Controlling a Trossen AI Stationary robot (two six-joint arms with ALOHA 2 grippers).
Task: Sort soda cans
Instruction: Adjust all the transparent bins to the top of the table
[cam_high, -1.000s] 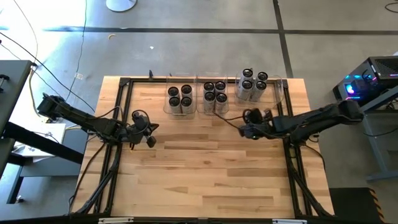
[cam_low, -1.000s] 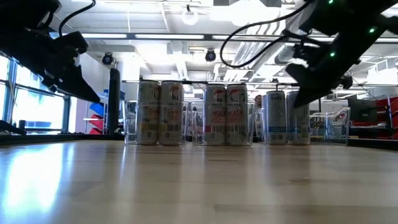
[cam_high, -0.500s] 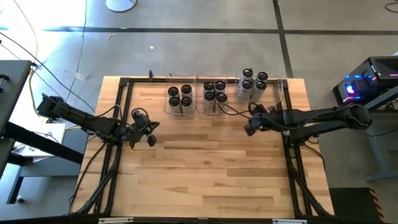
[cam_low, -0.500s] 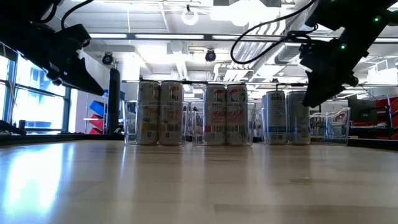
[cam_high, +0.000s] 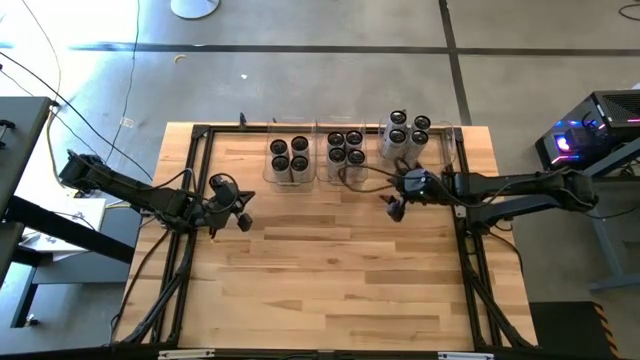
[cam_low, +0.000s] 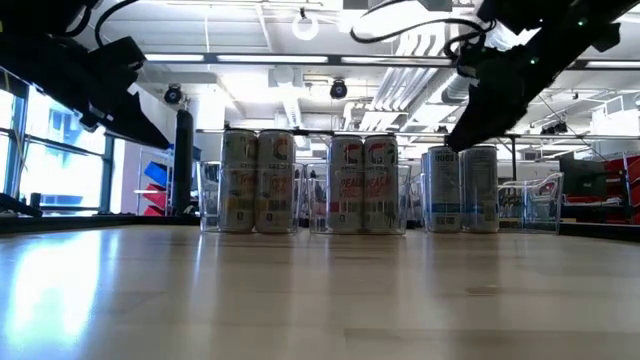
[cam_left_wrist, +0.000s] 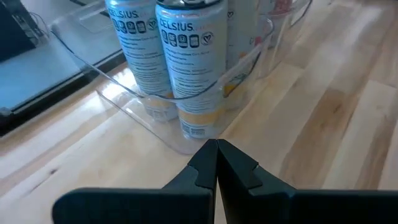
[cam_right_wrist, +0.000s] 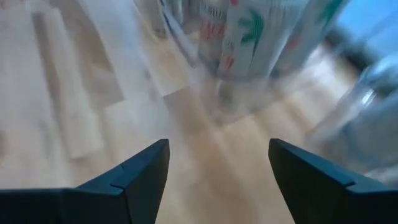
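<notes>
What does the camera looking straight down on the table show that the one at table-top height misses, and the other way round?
Only the overhead view shows the dark round can tops, grouped in fours inside three clear plastic rectangular bins, and the grey floor around the wooden table. Only the low view shows the printed labels on the silver-grey soda cans and the room's ceiling lights behind. Both show the cans lined along the table's far edge, the left tool and the right tool above the wood, empty.

You get bright, even overhead light; daylight from the windows glares on the worktop (low view), and your right wrist picture is motion-blurred.
</notes>
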